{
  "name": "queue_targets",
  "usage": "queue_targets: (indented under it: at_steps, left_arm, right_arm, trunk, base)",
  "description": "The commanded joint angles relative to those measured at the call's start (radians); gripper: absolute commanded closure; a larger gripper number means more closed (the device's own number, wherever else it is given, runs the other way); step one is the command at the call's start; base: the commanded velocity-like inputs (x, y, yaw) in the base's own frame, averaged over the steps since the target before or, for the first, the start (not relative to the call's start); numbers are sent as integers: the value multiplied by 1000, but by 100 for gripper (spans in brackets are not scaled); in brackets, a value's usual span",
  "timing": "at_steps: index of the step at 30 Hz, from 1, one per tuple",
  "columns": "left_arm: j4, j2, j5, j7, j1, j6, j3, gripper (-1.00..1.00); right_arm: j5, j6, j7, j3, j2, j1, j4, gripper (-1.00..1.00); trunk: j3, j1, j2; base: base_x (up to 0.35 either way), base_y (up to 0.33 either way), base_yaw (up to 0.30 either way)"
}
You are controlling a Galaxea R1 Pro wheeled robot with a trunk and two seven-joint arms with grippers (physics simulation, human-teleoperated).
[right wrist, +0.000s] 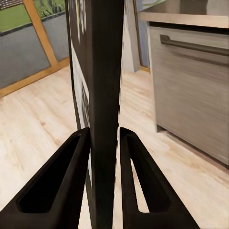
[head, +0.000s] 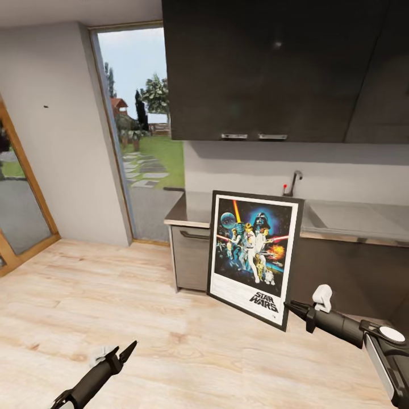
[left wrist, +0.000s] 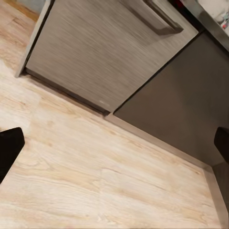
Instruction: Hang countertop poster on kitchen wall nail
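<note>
Black-framed and stiff, the poster [head: 254, 258] hung clear of the counter [head: 352, 218], right tool [head: 288, 307] clamped on its lower corner (likely light, prone to swing); left tool [head: 126, 353] apart.

A poster [head: 254, 257] with a thin black frame and white border shows colourful figures against dark blue, with a red beam, a yellow-white blade and black "STAR WARS" lettering on the white strip below. Seen edge-on from the right wrist, the poster [right wrist: 102, 95] is a dark slab between the black fingers [right wrist: 62, 186]. The countertop [head: 190, 213] is glossy grey over a grey, finely streaked drawer [head: 190, 255] and dark cabinets [head: 267, 68]. Pale wood-grain floor [head: 142, 318] meets a light grey wall [head: 57, 142] marked with a tiny dark nail [head: 45, 106]. Window frames [head: 28, 187] are warm brown wood; outside lie green lawn and blue sky.
</note>
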Motion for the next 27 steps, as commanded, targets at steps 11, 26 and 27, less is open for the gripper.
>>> queue_targets:
  at_steps: [11, 26, 27]
  left_arm:
    - [1, 0, 6, 0, 2, -5, -7, -100]
    - [1, 0, 9, 0, 3, -5, -7, -100]
    - [1, 0, 9, 0, 3, -5, -7, -100]
  right_arm:
    - [-7, 12, 5, 0, 0, -1, -2, 100]
    - [-4, 13, 5, 3, 23, -1, -42, 100]
    - [-3, 13, 5, 3, 28, -1, -42, 100]
  trunk:
    - [-2, 1, -2]
    - [-2, 1, -2]
    - [-2, 1, -2]
  base:
    - [17, 134, 277]
    - [51, 161, 290]
    - [160, 127, 291]
